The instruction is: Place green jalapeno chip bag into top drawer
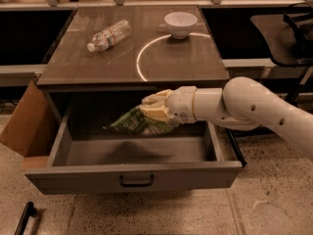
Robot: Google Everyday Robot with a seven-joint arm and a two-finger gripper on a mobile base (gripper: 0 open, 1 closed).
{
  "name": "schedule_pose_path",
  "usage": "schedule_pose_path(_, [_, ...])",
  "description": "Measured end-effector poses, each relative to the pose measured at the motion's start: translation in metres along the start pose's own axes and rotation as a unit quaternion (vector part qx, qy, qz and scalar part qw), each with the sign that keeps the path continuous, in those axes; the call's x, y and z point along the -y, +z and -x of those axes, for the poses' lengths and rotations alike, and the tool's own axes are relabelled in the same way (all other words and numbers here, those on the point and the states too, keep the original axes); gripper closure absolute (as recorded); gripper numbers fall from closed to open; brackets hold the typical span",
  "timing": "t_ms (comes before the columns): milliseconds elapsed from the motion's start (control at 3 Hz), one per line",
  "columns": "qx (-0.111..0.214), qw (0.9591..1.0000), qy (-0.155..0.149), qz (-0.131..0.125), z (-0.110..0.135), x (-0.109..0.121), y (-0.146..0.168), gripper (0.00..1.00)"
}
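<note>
Green jalapeno chip bag (134, 124) being released by tool (154, 110), over open top drawer (132, 173)

Plastic claw (152, 111), foil bag (131, 124) over drawer (73, 178)

Over the drawer (73, 173), the gripper (156, 112) releases and hides the 3 o'clock end of the blurred bag (130, 125); the arm (254, 106) is cropped at 4 o'clock.
</note>
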State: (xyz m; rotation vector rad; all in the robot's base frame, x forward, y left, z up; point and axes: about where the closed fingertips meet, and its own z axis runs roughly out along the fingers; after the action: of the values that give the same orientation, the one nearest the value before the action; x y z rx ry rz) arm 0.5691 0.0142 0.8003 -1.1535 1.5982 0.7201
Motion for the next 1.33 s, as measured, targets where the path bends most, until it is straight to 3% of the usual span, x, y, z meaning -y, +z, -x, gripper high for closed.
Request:
schedule_pose_path(333, [-0.001, 0.9999, 0.01, -0.007, -0.011, 0.008, 0.008, 0.07])
schedule_pose_path(667, [0.004, 0.9997, 0.005, -0.022, -0.008, 0.019, -0.001, 0.0])
schedule_pose_path(1000, [0.009, 0.9994, -0.004, -0.034, 0.003, 0.027, -0.021, 0.0])
schedule_pose_path(1333, [0.011, 0.9991, -0.02, -0.037, 0.019, 0.026, -0.063, 0.0])
